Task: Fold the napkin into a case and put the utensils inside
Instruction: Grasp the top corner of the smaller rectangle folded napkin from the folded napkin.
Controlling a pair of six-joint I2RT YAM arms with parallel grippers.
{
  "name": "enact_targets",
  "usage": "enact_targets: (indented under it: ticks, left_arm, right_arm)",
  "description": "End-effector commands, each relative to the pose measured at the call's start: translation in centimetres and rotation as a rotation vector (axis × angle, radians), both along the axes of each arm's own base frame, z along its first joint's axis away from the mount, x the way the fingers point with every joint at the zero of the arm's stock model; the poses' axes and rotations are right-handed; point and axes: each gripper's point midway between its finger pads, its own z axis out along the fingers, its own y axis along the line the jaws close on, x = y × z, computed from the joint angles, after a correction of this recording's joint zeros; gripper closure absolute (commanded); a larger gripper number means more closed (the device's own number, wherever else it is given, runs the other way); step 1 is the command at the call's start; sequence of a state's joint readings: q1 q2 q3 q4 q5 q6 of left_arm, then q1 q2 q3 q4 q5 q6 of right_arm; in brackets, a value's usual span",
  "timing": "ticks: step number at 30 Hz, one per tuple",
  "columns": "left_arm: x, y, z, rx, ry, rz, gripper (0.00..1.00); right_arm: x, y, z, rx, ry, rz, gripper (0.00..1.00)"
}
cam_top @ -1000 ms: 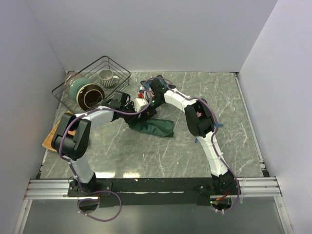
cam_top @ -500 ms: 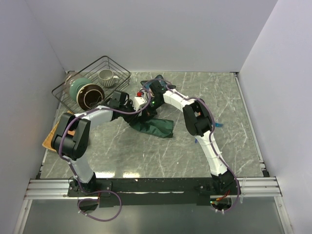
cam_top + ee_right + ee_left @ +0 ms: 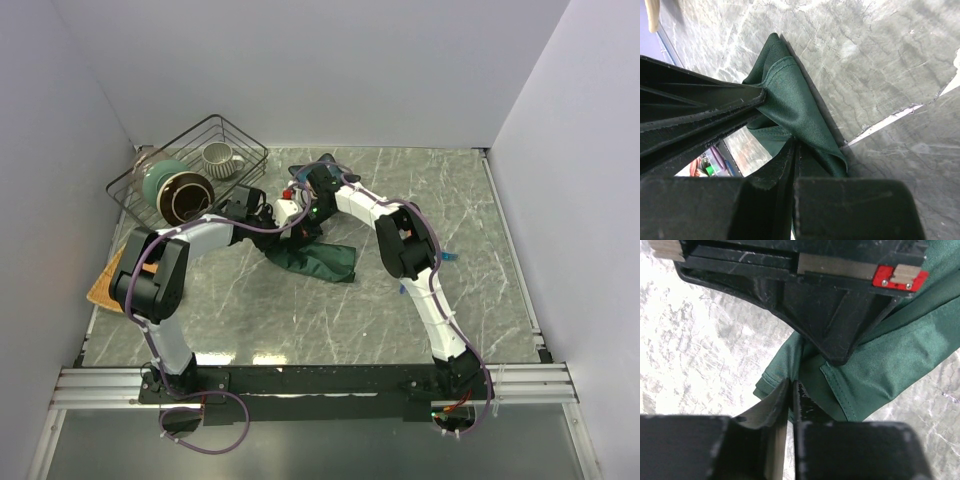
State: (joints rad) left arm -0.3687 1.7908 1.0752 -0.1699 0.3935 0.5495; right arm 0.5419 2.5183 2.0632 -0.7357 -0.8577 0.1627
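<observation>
The dark green napkin (image 3: pixel 318 260) lies bunched on the marble table, with its back-left end lifted. My left gripper (image 3: pixel 293 226) and right gripper (image 3: pixel 306 222) meet at that raised end. In the left wrist view the gripper (image 3: pixel 791 384) is closing on the napkin's hemmed edge (image 3: pixel 775 382), and the right gripper's black body (image 3: pixel 840 315) hangs just above. In the right wrist view the gripper (image 3: pixel 796 145) is shut on a fold of the napkin (image 3: pixel 800 115), and the left fingers (image 3: pixel 715 112) pinch the cloth beside it. I cannot make out the utensils.
A wire basket (image 3: pixel 245 150) at the back left holds a teal bowl, a brown bowl and a ribbed mug. An orange-tan mat (image 3: pixel 103 285) lies at the left edge. A blue star-shaped dish (image 3: pixel 326 160) sits behind the right gripper.
The left jaws narrowed a little and are still closing on the cloth. Both wrists edged slightly toward the back, and the napkin stayed where it was.
</observation>
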Motion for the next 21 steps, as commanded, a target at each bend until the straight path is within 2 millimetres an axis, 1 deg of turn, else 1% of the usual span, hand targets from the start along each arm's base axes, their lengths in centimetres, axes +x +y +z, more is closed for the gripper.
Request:
enact_targets:
  ticks: [1,4,7,13,17,21]
  left_arm:
    - [0.1,-0.5,1.5,-0.015,-0.042,-0.051,0.91]
    - [-0.3,-0.6,1.4,-0.021,-0.032,-0.057,0.96]
    - [-0.4,-0.8,1.6,-0.033,-0.036,-0.061,0.98]
    - [-0.2,-1.2,2.1,-0.045,-0.034,-0.069,0.99]
    - [-0.2,-1.3,2.5,-0.06,-0.036,-0.061,0.99]
    - [0.2,-1.5,2.9,-0.072,-0.034,-0.04,0.99]
  right_arm:
    - [2.0,0.0,1.6,0.033,-0.055,-0.031,1.0]
    - [3.2,0.0,2.8,0.055,-0.078,-0.058,1.0]
    - [3.8,0.1,3.4,0.059,-0.093,-0.065,1.0]
    - [4.3,0.3,3.5,0.061,-0.102,-0.075,1.0]
    - [4.4,0.1,2.5,0.04,-0.107,-0.074,1.0]
    - [3.8,-0.4,0.3,-0.012,-0.111,-0.045,1.0]
